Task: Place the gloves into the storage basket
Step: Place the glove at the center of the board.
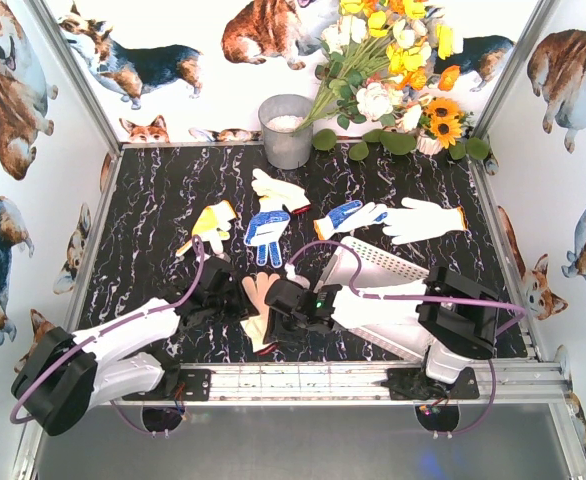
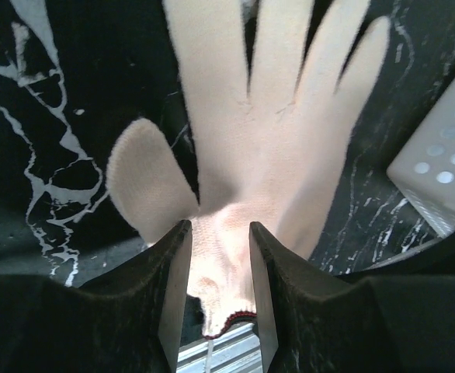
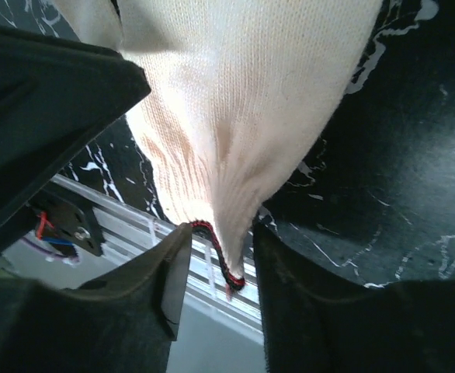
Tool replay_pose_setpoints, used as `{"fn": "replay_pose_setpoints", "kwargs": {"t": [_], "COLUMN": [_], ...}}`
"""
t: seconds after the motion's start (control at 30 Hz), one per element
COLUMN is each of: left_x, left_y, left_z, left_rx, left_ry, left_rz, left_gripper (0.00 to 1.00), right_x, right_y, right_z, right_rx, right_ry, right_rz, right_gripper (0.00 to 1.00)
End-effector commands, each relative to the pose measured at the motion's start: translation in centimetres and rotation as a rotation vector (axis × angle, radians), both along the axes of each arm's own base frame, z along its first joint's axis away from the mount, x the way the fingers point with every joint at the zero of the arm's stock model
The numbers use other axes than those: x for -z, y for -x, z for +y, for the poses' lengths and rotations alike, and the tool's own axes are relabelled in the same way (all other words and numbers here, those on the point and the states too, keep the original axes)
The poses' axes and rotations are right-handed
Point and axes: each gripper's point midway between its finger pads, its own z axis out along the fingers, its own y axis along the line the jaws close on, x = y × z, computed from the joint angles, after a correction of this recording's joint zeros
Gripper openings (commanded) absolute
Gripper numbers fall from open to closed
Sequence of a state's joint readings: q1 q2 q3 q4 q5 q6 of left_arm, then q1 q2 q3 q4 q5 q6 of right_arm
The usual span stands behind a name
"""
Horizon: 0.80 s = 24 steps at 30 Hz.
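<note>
Operator: Confirm position of the cream glove.

Technician: Located at the near edge of the black marbled table, fingers pointing away from the arm bases, cuff toward the aluminium rail. Set between the two grippers, just left of the storage basket and outside it.

Operator: Report left gripper.

Technician: Partly open above the bunched cuff of the cream glove, knit visible through the gap between the jaws, red-trimmed edge hanging below. Not gripped.

Operator: Report right gripper.

Technician: Partly open. Red-edged tip of the same cuff lying in the gap, with rail visible beside it on one side. Not clamped.

Operator: List the other gloves.

Technician: Five, flat on the table beyond the grippers, all outside the basket. From the left:
- yellow-palmed glove
- blue-dotted glove
- white glove with red cuff, just behind the blue-dotted one
- blue-tipped glove
- white glove with orange cuff, just beside the blue-tipped one

Operator: Condition of the basket?

Technician: White, perforated wall facing the gloves, near half hidden under the right arm. Contents not checkable.

Operator: Surroundings?

Technician: Grey bucket and flowers at the far edge. Corgi-print walls on three sides.
</note>
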<state>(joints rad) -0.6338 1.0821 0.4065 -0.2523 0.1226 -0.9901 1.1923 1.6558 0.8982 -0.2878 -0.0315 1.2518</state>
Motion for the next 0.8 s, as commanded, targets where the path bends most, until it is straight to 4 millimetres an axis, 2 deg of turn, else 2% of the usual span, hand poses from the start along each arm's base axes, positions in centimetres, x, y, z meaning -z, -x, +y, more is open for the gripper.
{"fn": "replay_pose_setpoints", "kwargs": {"t": [0.0,0.23,0.33,0.5,0.77], "left_x": [1.2,2.2,2.5,2.5,1.8], "left_y": [0.4,1.0,1.4,2.1,3.0], "left_z": [0.6,1.3,1.7,2.5,3.0], "left_rx": [0.011,-0.003,-0.006,-0.023,-0.077], "left_ry": [-0.033,-0.056,-0.065,-0.080,-0.035], "left_rz": [0.001,0.018,0.031,0.040,0.036], "left_gripper": [0.30,0.30,0.30,0.30,0.30], "right_x": [-4.2,-5.4,-6.1,-6.5,-4.7], "right_y": [-1.2,-2.3,-3.1,-4.0,-2.9], "right_z": [0.6,-1.4,-1.7,-0.6,1.9], "right_rx": [-0.017,-0.009,-0.003,-0.023,-0.133], "right_ry": [-0.022,0.061,0.081,0.081,0.083], "right_rz": [-0.121,-0.215,-0.259,-0.299,-0.227], "right_gripper": [0.44,0.46,0.41,0.33,0.22]}}
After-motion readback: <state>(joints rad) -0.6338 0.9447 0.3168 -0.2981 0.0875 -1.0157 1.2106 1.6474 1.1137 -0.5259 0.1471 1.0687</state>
